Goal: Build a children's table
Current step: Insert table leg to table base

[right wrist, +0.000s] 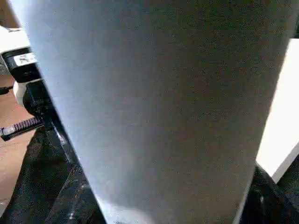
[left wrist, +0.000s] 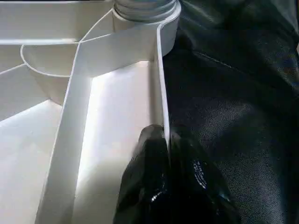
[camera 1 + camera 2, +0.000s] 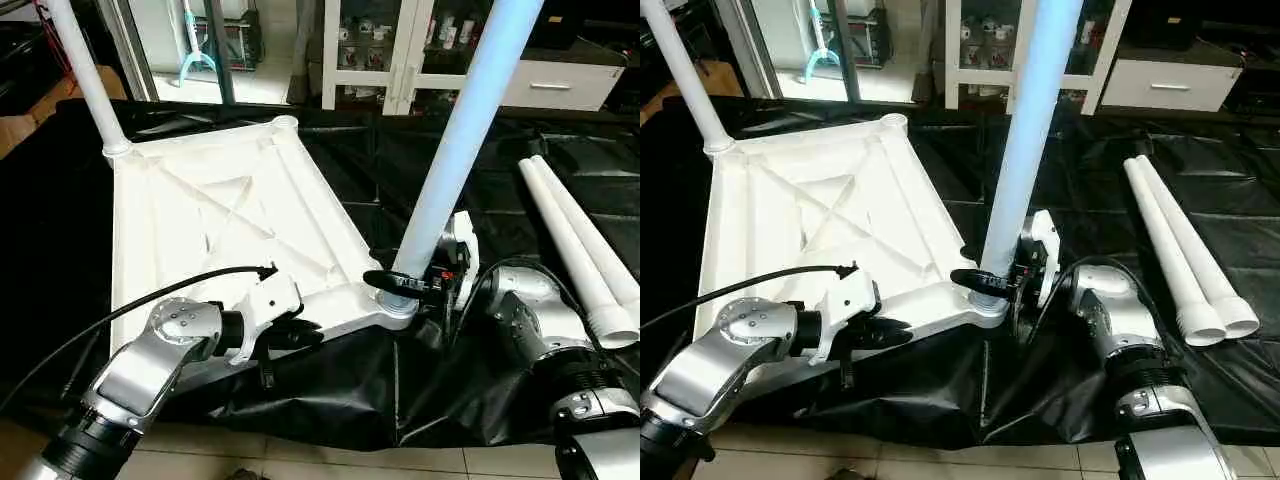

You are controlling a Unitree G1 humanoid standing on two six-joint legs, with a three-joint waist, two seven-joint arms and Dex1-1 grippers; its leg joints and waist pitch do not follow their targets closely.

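Head views. Tabletop: white moulded plastic, rectangular, lying underside up on a black sheet over a raised table; X-ribs, round corner sockets. One leg, a white tapered tube, stands in the far left socket. A second leg stands nearly upright in the near right socket, long axis vertical. Right claw is clamped round this leg's base just above the socket, the nearer arm for seating it. Two spare legs lie side by side on the sheet, well to the right.

Left wrist view. Left claw, fingers together, pinches the tabletop's thin near rim wall; glossy black pads, smooth white plastic.

Right wrist view. The held leg's smooth matt tube fills the frame, close against the right claw.
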